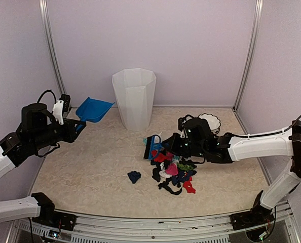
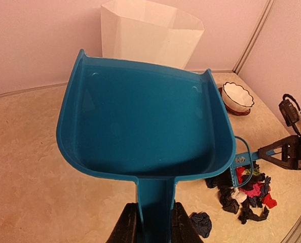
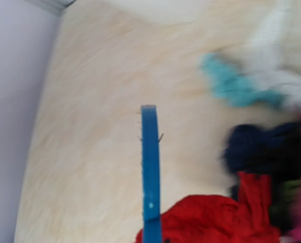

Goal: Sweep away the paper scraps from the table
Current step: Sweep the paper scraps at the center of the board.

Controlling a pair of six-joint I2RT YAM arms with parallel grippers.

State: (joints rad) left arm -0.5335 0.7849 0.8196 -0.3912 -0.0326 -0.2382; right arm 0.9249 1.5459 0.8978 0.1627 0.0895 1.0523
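Note:
The paper scraps (image 1: pixel 173 169) lie in a loose pile of red, pink, black, green and white bits right of the table's (image 1: pixel 89 162) middle. One dark blue scrap (image 1: pixel 134 176) lies apart to the left. My left gripper (image 1: pixel 79 124) is shut on the handle of a blue dustpan (image 1: pixel 95 110), held above the table's far left. In the left wrist view the black fingers (image 2: pixel 126 223) clamp the handle on both sides below the pan (image 2: pixel 140 121). My right gripper (image 1: pixel 166 144) holds a blue brush (image 1: pixel 151 147) at the pile's left edge. The brush (image 3: pixel 150 172) stands beside a red scrap (image 3: pixel 211 217); its fingers are out of frame there.
A tall white bin (image 1: pixel 134 98) stands at the back middle, just right of the raised dustpan. A white scalloped bowl (image 1: pixel 210 121) sits at the back right, behind my right arm. Walls close the table on three sides.

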